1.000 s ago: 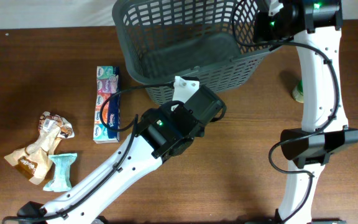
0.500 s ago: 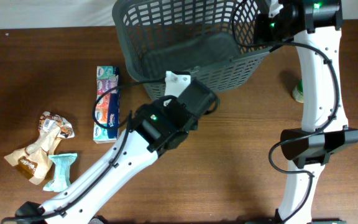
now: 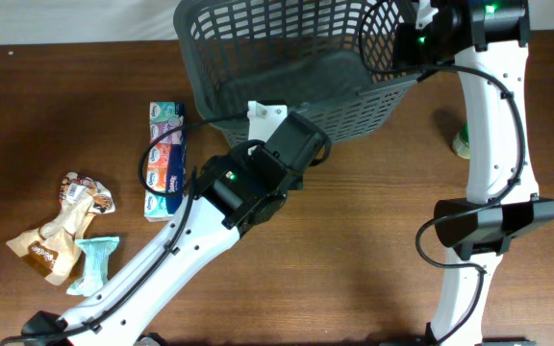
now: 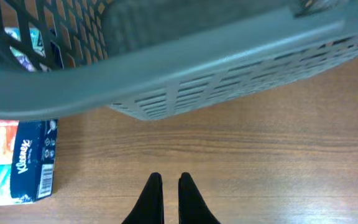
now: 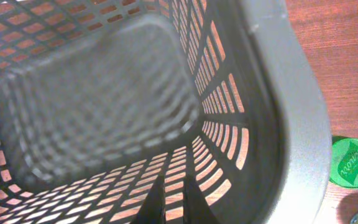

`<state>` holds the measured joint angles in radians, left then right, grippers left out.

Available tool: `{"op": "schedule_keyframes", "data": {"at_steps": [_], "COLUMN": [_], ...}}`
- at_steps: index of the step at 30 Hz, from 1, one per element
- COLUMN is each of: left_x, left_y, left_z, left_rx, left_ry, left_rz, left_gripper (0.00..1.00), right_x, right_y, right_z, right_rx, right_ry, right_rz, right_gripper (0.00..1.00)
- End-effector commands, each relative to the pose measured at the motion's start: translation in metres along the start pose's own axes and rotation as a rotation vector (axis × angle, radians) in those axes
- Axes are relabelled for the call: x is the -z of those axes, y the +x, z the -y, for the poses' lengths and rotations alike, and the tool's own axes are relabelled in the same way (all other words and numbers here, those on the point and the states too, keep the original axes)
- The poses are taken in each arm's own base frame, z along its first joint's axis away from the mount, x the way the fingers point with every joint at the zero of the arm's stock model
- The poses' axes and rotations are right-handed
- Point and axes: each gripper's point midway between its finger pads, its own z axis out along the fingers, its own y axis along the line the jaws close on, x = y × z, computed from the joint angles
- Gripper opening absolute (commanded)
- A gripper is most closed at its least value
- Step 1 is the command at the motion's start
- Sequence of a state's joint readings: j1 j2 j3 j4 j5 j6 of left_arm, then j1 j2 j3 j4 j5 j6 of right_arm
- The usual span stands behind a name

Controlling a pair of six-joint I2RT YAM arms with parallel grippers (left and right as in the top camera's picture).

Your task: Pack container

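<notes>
At far edge of table [image 3: 373, 240], basket [image 3: 354, 113] stood tilted, empty: nothing packed yet. Your left gripper [image 4: 169, 198] hung just before it, fingers pinched together, bare. Your right gripper [image 5: 171, 208] sat inside rim; grasp undeterminable. Outside lay tissues [image 3: 164, 159], snacks [image 3: 65, 231].

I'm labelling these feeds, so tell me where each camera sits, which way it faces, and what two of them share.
Overhead: above the table, looking straight down on basket, tissue pack, left arm and right arm.
Left wrist: high over the table, facing the basket's outer wall; left gripper shows at the bottom.
Right wrist: at the basket's rim, looking inside; right gripper shows at the bottom.
Shared: overhead and left wrist both see the tissue pack; all three see the basket.
</notes>
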<state>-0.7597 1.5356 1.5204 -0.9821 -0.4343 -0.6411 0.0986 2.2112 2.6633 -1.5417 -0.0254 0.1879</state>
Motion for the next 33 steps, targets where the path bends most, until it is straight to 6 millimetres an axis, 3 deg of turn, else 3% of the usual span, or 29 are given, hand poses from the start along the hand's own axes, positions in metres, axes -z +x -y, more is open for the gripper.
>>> {"op": "schedule_keyframes", "data": {"at_steps": [1, 14, 23, 33], "left_x": [0.001, -0.029, -0.029, -0.036], "left_y": [-0.009, 0.004, 0.001, -0.009], "left_z": [0.001, 0.008, 0.009, -0.009], "left_rx": [0.011, -0.024, -0.018, 0.021], "left_ry": [-0.003, -0.044, -0.038, -0.078], "left_rz": [0.031, -0.024, -0.014, -0.001], "left_gripper": [0.02, 0.02, 0.02, 0.02], "right_x": [-0.005, -0.005, -0.005, -0.005], "right_y": [0.003, 0.009, 0.009, 0.010], "right_z": [0.003, 0.004, 0.004, 0.004], "right_rx": [-0.014, -0.014, -0.014, -0.014], "right_ry": [0.016, 0.021, 0.020, 0.020], "right_rz": [-0.019, -0.043, -0.043, -0.045], "right_gripper": [0.04, 0.04, 0.04, 0.04]}}
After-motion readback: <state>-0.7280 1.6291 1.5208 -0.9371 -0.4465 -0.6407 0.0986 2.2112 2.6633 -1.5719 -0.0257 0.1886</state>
